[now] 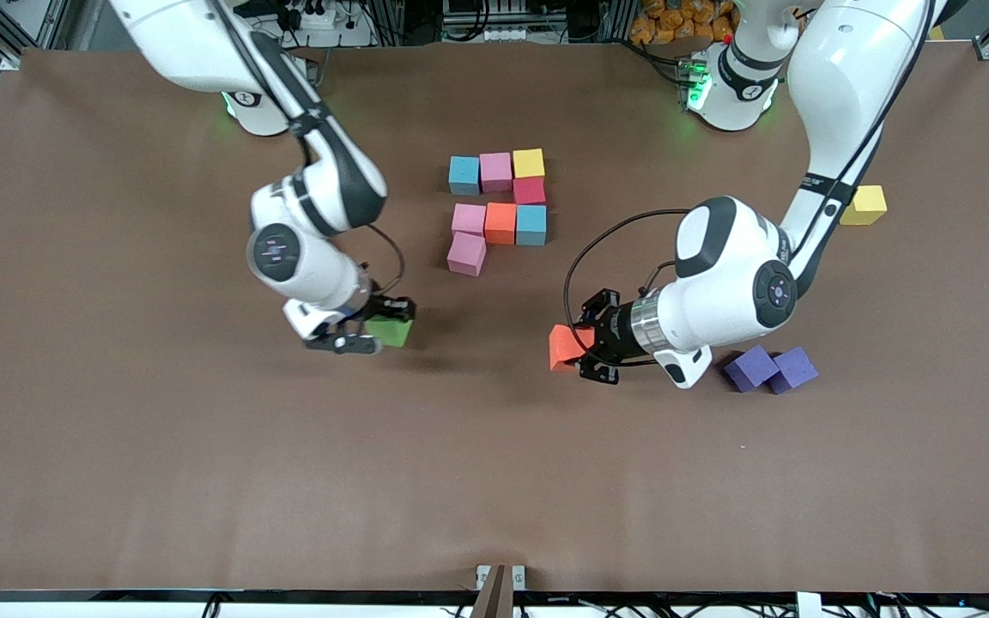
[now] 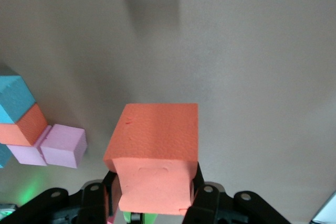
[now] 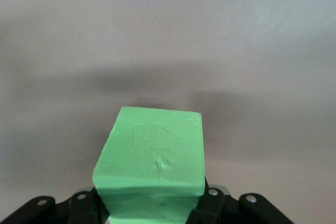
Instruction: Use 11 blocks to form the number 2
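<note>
Several blocks sit mid-table in rows: light blue (image 1: 464,174), pink (image 1: 495,171) and yellow (image 1: 529,162); red (image 1: 530,190) under the yellow; then pink (image 1: 468,219), orange (image 1: 500,222) and light blue (image 1: 531,225); and a tilted pink block (image 1: 466,254) nearest the front camera. My left gripper (image 1: 579,348) is shut on an orange block (image 2: 155,145) over bare table. My right gripper (image 1: 377,332) is shut on a green block (image 3: 152,161) over bare table. The left wrist view also shows the tilted pink block (image 2: 64,145).
Two purple cubes (image 1: 750,367) (image 1: 793,369) lie side by side under the left arm's wrist. A lone yellow block (image 1: 864,205) sits toward the left arm's end of the table, beside that arm. The brown table (image 1: 203,481) spreads wide toward the front camera.
</note>
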